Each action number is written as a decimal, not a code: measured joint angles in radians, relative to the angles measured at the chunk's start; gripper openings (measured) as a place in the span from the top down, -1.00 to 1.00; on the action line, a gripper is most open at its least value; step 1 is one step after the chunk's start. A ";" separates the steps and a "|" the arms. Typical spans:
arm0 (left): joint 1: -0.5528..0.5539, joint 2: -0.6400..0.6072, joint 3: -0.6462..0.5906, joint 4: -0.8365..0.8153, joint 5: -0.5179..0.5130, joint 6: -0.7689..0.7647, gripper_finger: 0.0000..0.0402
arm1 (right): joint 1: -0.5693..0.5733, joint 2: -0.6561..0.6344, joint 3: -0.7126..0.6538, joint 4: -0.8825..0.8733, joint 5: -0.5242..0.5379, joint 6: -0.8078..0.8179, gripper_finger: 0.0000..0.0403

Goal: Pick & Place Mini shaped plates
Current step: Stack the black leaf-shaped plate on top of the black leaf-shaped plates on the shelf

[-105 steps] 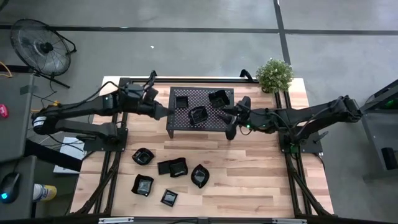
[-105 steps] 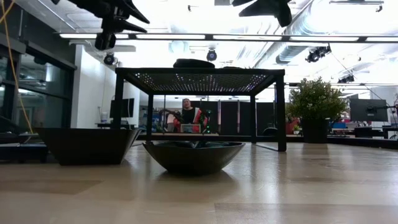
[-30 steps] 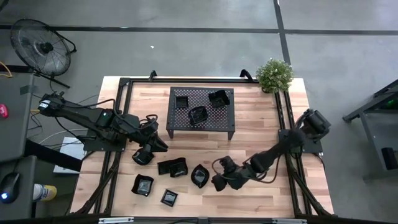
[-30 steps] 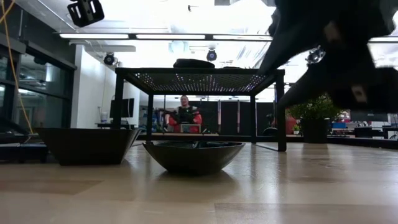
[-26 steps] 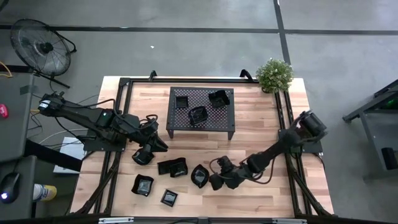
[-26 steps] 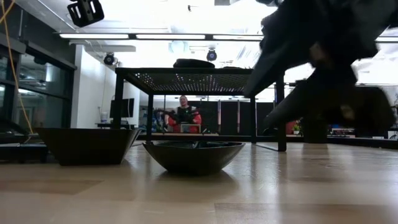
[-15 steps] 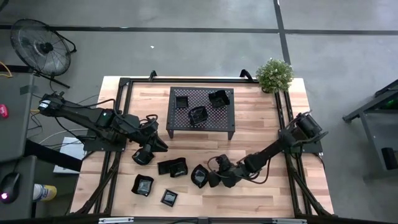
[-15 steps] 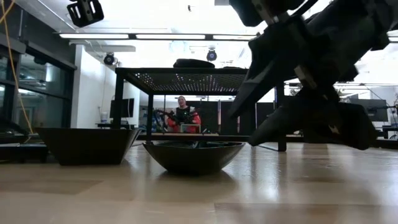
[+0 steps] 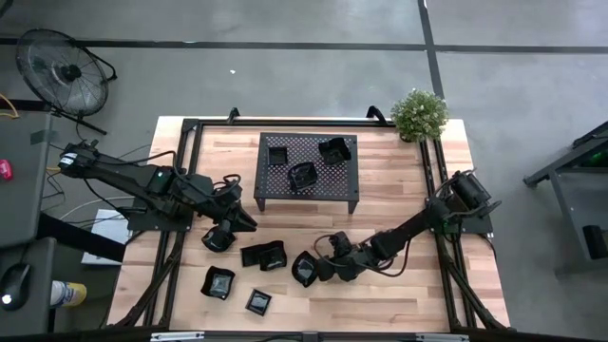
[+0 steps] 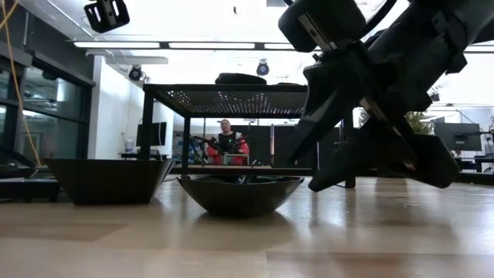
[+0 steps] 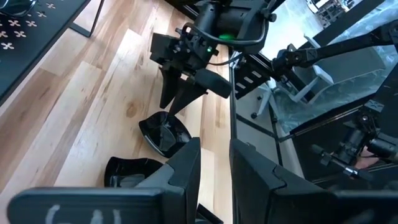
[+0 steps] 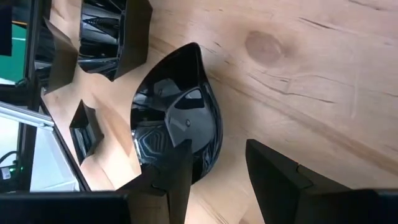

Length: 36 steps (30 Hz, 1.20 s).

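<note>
Right gripper at teardrop plate, fingers spread astride its rim, not clamped.
Loose mini plates near table front; left gripper, fingers narrow, nothing visibly held, over leftmost plate; three plates on mesh rack behind.

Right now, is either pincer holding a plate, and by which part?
No. The right pincer is open, straddling the rim of the teardrop plate. The left pincer hovers over another plate, gripping nothing.
</note>
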State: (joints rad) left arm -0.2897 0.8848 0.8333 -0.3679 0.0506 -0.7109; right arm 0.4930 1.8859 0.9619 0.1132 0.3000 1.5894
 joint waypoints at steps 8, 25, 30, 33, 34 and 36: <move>0.000 0.000 0.000 -0.001 -0.004 0.001 0.59 | -0.004 0.014 0.000 0.030 0.002 -0.001 0.28; 0.001 0.000 0.000 -0.001 -0.006 0.003 0.59 | -0.004 0.059 0.000 0.090 -0.002 0.000 0.33; 0.001 0.000 0.000 -0.001 -0.006 0.003 0.59 | -0.004 0.059 0.000 0.089 -0.003 0.000 0.40; 0.001 0.000 0.000 -0.001 -0.006 0.003 0.59 | -0.004 0.059 0.000 0.088 -0.003 0.003 0.45; 0.001 0.000 0.000 -0.001 -0.006 0.003 0.59 | -0.004 0.059 0.000 0.088 -0.003 0.004 0.47; 0.001 0.000 0.000 -0.001 -0.006 0.003 0.59 | -0.004 0.059 0.000 0.088 -0.003 0.005 0.51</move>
State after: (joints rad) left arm -0.2890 0.8848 0.8333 -0.3687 0.0448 -0.7074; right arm 0.4889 1.9446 0.9619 0.2012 0.2966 1.5948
